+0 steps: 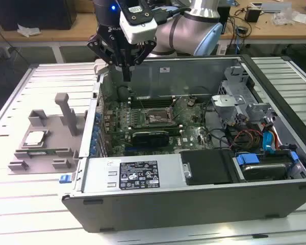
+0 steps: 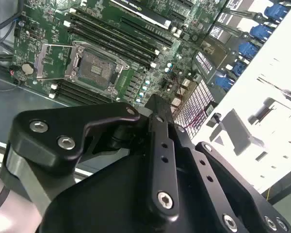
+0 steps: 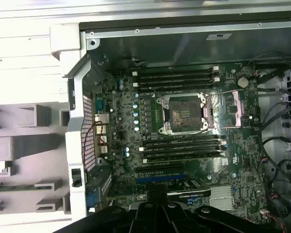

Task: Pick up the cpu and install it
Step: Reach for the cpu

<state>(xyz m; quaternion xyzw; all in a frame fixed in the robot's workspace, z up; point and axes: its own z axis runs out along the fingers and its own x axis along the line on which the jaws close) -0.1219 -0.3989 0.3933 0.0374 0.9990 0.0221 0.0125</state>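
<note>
The cpu (image 1: 35,137) lies on the fixture (image 1: 66,109), well apart from the gripper (image 1: 126,76)

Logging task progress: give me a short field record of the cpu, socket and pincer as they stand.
cpu: on the grey fixture, exterior view's left, outside the case
socket: open, empty, inside the case
pincer: shut, holding nothing, above the case near its fixture-side wall
progress: cpu not yet picked up
</note>
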